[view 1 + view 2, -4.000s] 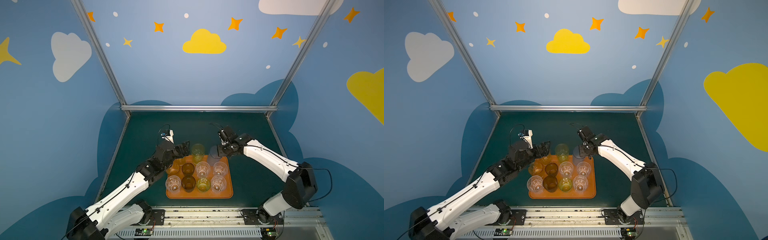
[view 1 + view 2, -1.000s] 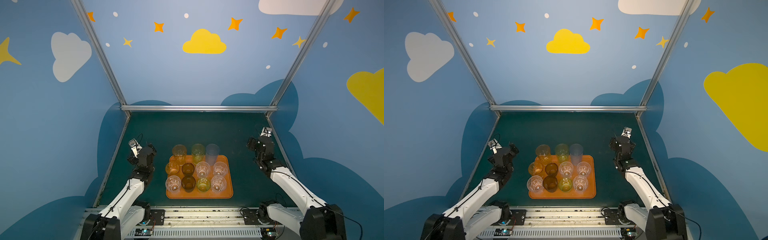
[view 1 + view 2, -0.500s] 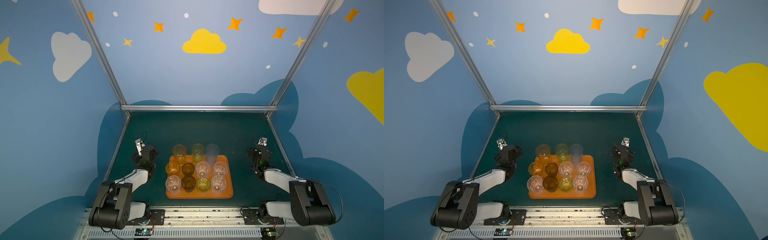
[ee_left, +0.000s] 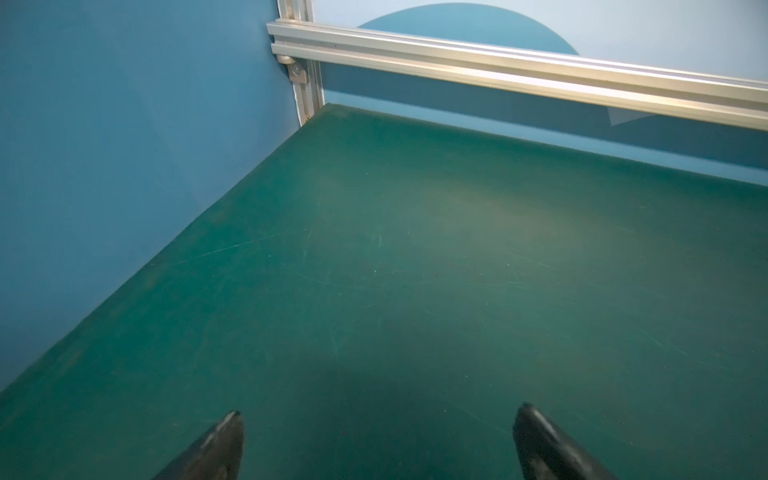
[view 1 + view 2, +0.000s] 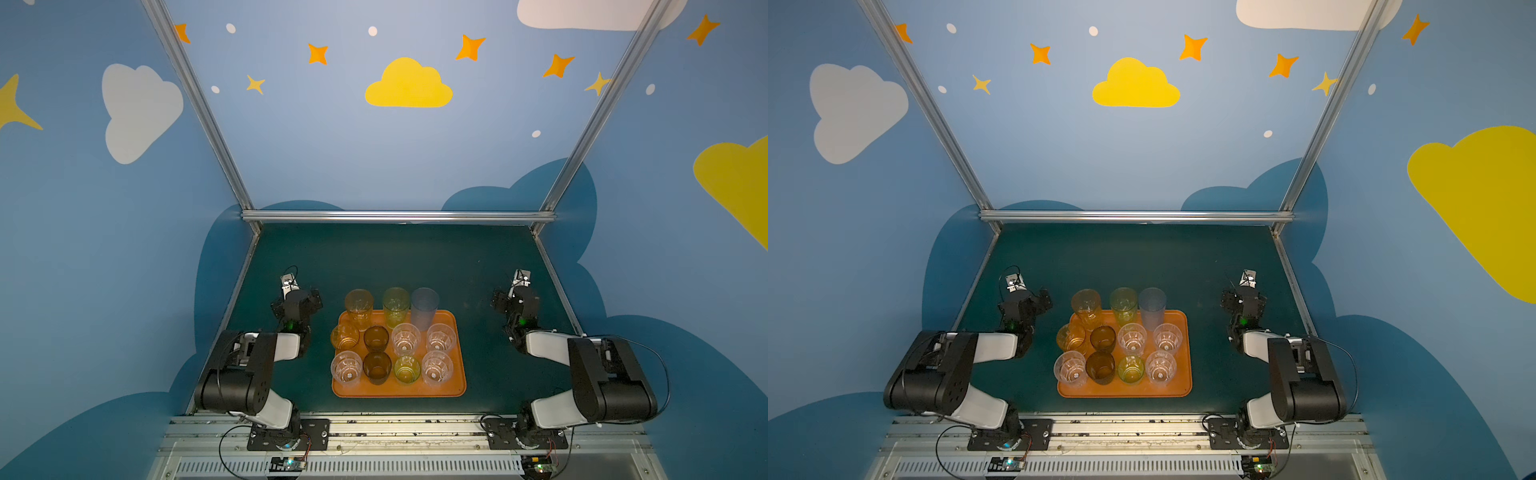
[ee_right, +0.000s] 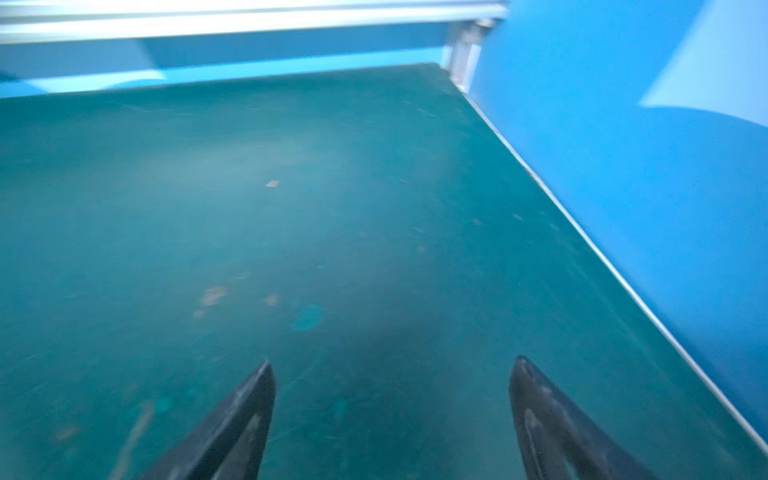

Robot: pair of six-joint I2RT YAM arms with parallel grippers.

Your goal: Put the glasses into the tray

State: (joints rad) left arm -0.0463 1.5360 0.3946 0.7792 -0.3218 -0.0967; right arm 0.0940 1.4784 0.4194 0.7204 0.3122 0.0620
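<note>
The orange tray (image 5: 399,392) (image 5: 1125,392) lies at the front middle of the green table in both top views. Several glasses stand upright in it. Along its far edge are a tall amber glass (image 5: 359,305), a tall green glass (image 5: 395,303) and a tall greyish glass (image 5: 424,305). In front of them are two rows of short clear, amber, dark brown and yellow-green glasses (image 5: 377,368). My left gripper (image 5: 296,303) (image 4: 378,419) is open and empty, left of the tray. Right of the tray, my right gripper (image 5: 514,301) (image 6: 392,370) is open and empty too. Both wrist views show only bare mat.
Both arms are folded back near their bases at the front rail (image 5: 399,428). Blue walls and aluminium posts (image 5: 395,216) close the table (image 5: 395,257) on the left, right and far sides. A small pale scrap (image 6: 273,183) lies on the mat ahead of the right gripper.
Four seconds ago both grippers were at the tray's far edge by the tall glasses. Since then both arms have drawn back to the sides and folded down, with their grippers open.
</note>
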